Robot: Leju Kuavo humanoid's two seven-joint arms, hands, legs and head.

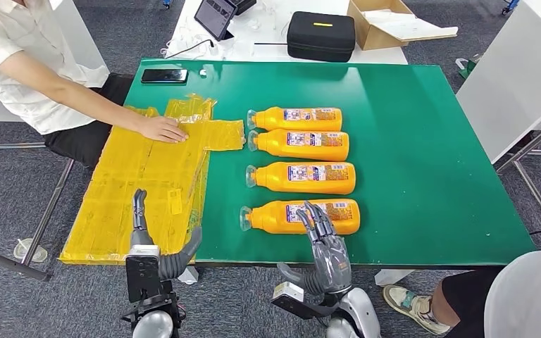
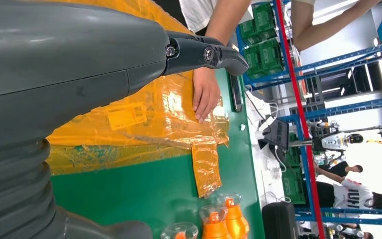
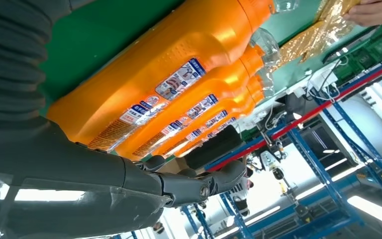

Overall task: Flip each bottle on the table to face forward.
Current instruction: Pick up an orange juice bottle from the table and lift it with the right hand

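Note:
Several orange bottles with clear caps lie on their sides in a column on the green table, caps pointing left. The nearest bottle lies by the front edge, the one behind it is parallel, and two more follow. My right hand reaches over the front edge with fingers spread above the nearest bottle's body, holding nothing. My left hand hovers open over the near part of the yellow sheet, also empty.
A person at the left presses a hand on the crinkled yellow sheet. A black phone lies at the table's far left corner. A black case and a cardboard box sit on the white desk behind. Another person's knee is at the lower right.

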